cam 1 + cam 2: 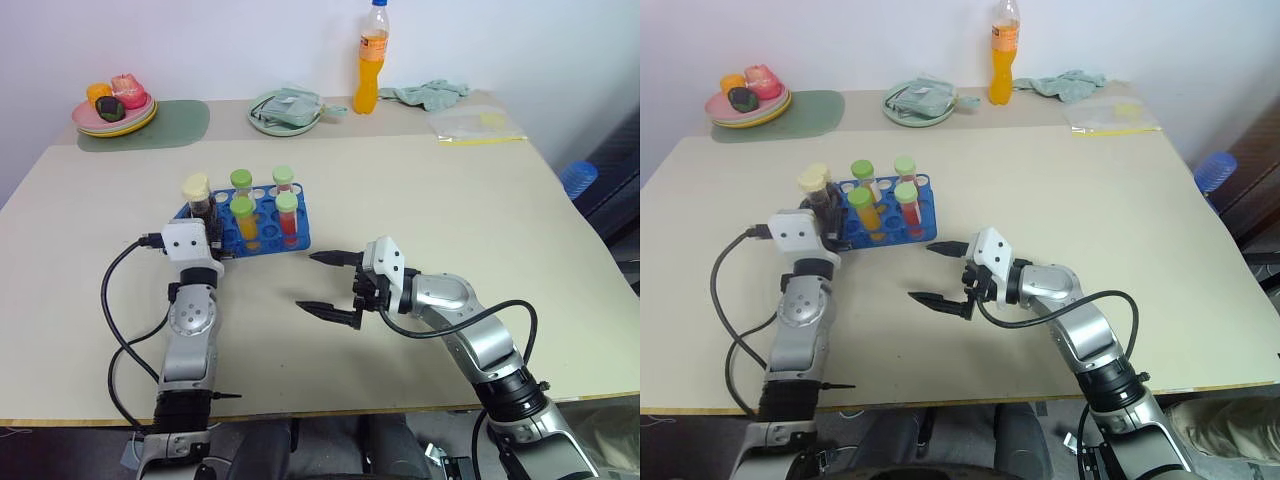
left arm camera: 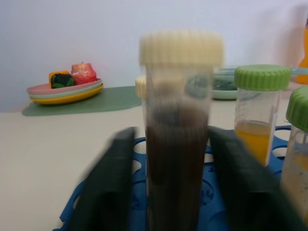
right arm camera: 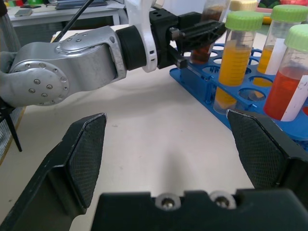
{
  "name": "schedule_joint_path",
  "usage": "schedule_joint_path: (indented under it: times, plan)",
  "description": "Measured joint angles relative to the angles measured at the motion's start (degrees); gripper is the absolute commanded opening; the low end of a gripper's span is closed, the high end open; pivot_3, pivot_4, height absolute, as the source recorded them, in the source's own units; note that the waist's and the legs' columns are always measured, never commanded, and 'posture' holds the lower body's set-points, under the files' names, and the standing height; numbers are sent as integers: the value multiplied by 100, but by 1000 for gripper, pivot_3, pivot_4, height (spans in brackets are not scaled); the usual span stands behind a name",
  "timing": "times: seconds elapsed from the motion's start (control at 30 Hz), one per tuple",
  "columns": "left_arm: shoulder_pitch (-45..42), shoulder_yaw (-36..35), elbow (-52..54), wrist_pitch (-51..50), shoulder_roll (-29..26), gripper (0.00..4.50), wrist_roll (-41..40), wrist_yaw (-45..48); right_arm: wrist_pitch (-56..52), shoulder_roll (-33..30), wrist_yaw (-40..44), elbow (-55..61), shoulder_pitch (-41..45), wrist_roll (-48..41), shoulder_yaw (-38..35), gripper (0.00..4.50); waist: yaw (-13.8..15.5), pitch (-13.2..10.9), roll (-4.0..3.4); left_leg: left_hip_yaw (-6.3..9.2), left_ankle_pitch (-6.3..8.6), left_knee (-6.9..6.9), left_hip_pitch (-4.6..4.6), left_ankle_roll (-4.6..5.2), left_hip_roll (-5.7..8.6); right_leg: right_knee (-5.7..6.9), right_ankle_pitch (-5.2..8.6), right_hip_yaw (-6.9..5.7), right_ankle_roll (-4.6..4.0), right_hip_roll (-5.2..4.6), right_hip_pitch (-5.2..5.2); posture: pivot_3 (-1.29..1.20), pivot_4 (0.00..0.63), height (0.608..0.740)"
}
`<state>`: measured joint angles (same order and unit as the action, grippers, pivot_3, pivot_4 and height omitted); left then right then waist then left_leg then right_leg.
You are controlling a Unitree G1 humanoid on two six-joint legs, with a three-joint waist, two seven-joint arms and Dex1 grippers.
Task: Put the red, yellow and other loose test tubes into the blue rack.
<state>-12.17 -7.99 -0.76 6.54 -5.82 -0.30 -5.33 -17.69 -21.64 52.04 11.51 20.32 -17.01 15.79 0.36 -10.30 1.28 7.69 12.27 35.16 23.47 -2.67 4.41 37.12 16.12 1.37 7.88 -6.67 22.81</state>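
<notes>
The blue rack stands left of the table's middle. Several green-capped tubes stand upright in it, among them a yellow-orange tube and a red tube in the front row. A dark purple tube with a cream cap stands upright in a hole at the rack's left corner. My left gripper flanks it, open, its blurred fingers a little off the tube's sides. A second cream cap peeks out behind. My right gripper hovers open and empty just in front of the rack's right end.
At the back stand a tall orange drink bottle, a pale green plate holding a cloth, and stacked plates with toy fruit on a green mat. A teal cloth and a plastic bag lie back right.
</notes>
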Motion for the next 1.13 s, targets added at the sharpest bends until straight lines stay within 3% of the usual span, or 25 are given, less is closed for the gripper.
schedule_joint_path:
  times: [0.03, 0.23, 0.37, 0.47, 0.67, 0.8, 1.13]
  plan:
    - [53, -5, 41, 5, 13, 4208, -26, 4, 36, -1, -11, 0, 0, 5, -17, 4431, -2, 0, 0, 0, 0, 0, 0, 0, 0, 0, 0, 0, 0, 0, 0, 0, 150, 740]
    - [702, -350, 1040, -236, -241, 4208, -773, 497, 86, -78, -72, 2, 23, -30, -213, 4431, -45, 0, -1, 1, 0, -3, 0, 0, -7, 1, 1, 0, -1, 3, 3, 0, 150, 740]
    - [1357, -970, 1767, -780, -1022, 4208, -1622, 1200, -64, -330, -94, 36, 41, -198, -581, 4431, -108, -2, -3, 4, 0, -7, 0, 1, -8, -1, 2, 1, -3, 4, 2, 0, 150, 740]
    - [2130, -1605, 2029, -1515, -1953, 4208, -2289, 1951, -84, -804, -99, -54, 33, -235, -1064, 4431, -114, -6, -13, 2, 1, -9, -1, 2, -14, -3, 3, 1, -5, 4, 1, 0, 150, 740]
    - [3005, -2053, 2186, -2100, -2691, 4208, -2783, 2974, 38, -1497, 39, -806, -47, -203, -1693, 4431, -85, -7, -13, 1, 5, -9, -1, 7, -17, -13, 4, -3, -5, -4, -10, 0, 150, 740]
    - [3245, -2196, 2191, -2244, -2791, 4208, -2802, 3265, 199, -1773, 133, -1262, -126, -162, -1961, 4431, -105, -10, -20, -2, 5, -11, -1, 8, -24, -13, 5, -2, -7, -3, -7, 0, 150, 740]
    - [3401, -2204, 2573, -2439, -2523, 4208, -2722, 3121, 467, -1776, 208, -1569, -115, -85, -1985, 4431, -103, -10, -20, -3, 6, -10, -2, 10, -24, -14, 5, -1, -7, -6, -7, 0, 150, 740]
